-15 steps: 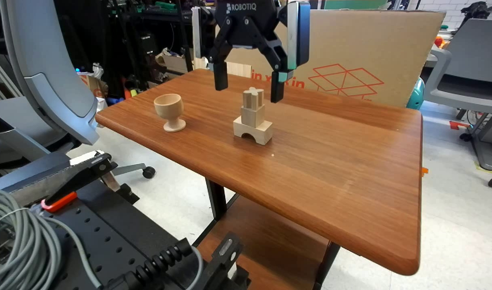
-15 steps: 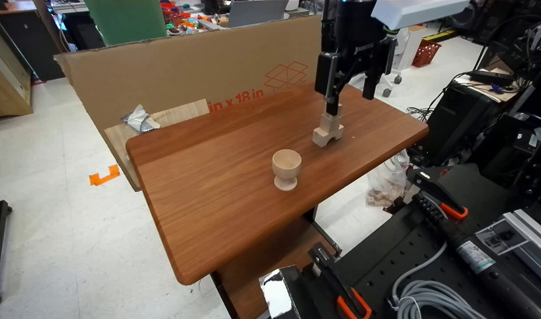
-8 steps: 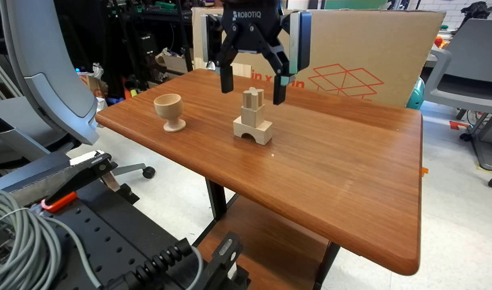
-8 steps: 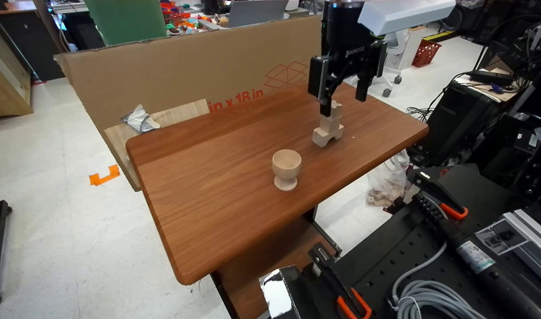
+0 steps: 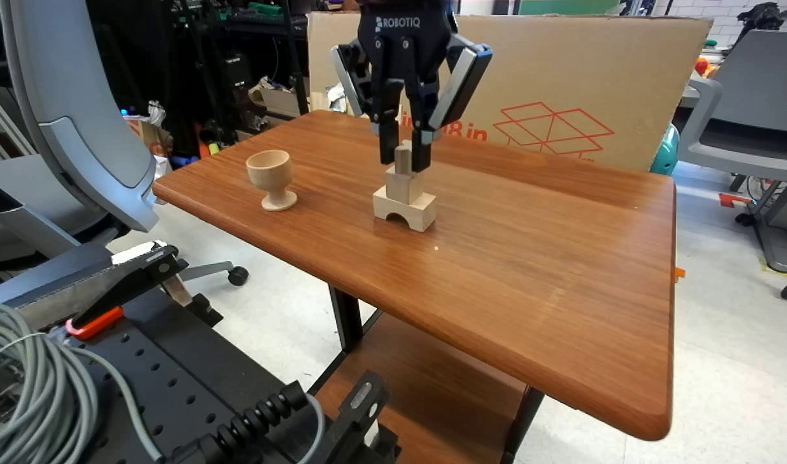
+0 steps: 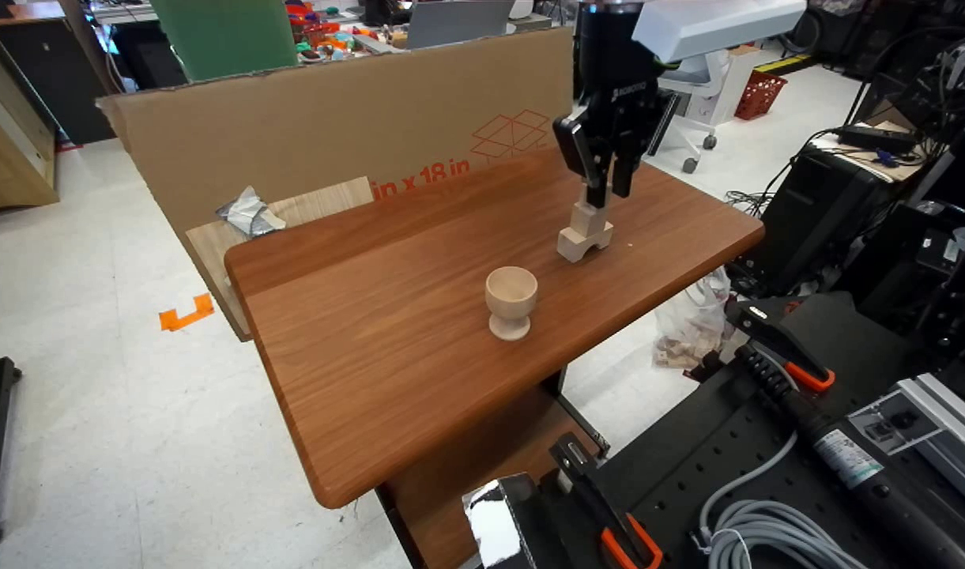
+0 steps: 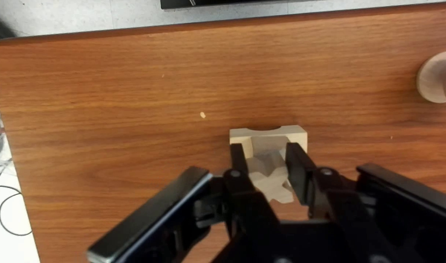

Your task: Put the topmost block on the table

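A small pale wooden block with a cross-shaped top, the topmost block (image 5: 403, 160), stands upright on a pale cube block (image 5: 403, 189). Under the cube lies a wider arch-shaped block (image 5: 421, 214) on the reddish-brown table (image 5: 528, 277). My gripper (image 5: 404, 162) points down over this stack, its two fingers closed in on opposite sides of the topmost block. In the wrist view the cross-shaped top (image 7: 271, 185) sits between the fingers, and both appear to touch it. In an exterior view the near finger hides most of that block above the cube (image 6: 588, 220).
A pale wooden goblet (image 6: 511, 288) stands on the table, apart from the stack, and shows partly at the wrist view's right edge (image 7: 431, 78). A large cardboard sheet (image 5: 580, 71) rises behind the table's far edge.
The fingers have come together from wide open onto the topmost block's sides. My hand shifted slightly over the stack. The topmost block looks a little turned; cube, arch and goblet stayed put.
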You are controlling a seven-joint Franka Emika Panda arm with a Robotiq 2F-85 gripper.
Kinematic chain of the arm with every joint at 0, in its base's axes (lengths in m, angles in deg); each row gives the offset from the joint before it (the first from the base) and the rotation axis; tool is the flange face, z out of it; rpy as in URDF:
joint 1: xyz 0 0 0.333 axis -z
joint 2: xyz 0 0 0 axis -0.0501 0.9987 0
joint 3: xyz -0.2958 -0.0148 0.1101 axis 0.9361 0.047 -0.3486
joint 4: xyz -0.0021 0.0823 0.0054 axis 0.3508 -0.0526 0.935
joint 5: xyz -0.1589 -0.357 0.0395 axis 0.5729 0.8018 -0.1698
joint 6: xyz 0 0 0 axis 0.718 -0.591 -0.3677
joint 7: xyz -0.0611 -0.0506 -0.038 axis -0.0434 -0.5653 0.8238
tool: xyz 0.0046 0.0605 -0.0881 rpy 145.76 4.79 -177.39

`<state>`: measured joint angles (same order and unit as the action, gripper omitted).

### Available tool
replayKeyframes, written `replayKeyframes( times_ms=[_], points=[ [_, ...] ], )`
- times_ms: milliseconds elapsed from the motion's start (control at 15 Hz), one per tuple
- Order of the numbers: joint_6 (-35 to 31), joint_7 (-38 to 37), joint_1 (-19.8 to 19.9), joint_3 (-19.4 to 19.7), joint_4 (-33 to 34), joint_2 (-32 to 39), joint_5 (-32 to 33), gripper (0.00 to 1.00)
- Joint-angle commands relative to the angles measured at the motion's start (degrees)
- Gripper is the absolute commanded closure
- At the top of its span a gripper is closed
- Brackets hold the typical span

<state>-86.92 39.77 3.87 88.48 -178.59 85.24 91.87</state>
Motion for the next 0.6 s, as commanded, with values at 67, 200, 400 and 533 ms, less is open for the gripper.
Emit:
replayKeyframes(
  times_ms=[67, 200, 400, 533],
  points=[
    [1.5, -1.7, -1.2, 0.3, 1.5, 0.4, 2.3, 0.93],
    [2.1, -1.5, -1.3, 0.2, 1.0, -0.3, 2.9, 0.93],
    [2.7, -0.6, -0.9, 0.1, 0.9, -1.9, 2.7, 0.93],
    [3.0, -0.2, -0.3, 0.5, 1.7, -2.9, 2.2, 0.93]
  ],
)
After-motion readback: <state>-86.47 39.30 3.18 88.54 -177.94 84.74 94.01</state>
